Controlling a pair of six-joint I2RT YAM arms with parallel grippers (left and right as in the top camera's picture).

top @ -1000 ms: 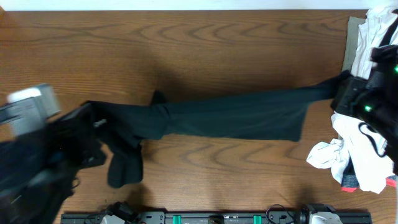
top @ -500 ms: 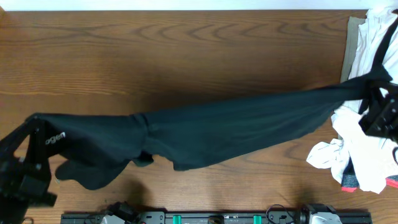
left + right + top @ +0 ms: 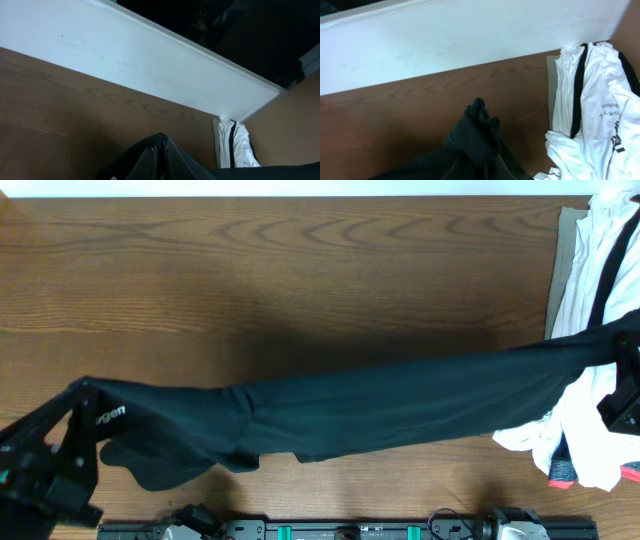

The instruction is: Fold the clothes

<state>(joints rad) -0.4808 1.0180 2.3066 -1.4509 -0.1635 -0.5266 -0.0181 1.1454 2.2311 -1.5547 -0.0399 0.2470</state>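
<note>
Clothes (image 3: 380,405) clamped at both ends: left claw (image 3: 78,392) shut on the end bearing white lettering (image 3: 110,416), legible as "ogen"; right claw (image 3: 622,345) shut on the other. Stretched long across the table (image 3: 300,260), right end beside white garments (image 3: 600,270).

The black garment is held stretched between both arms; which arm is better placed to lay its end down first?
Probably left. The left pincer holds the black garment by its logo end above bare table, while the right pincer holds its end over the white garments.
</note>
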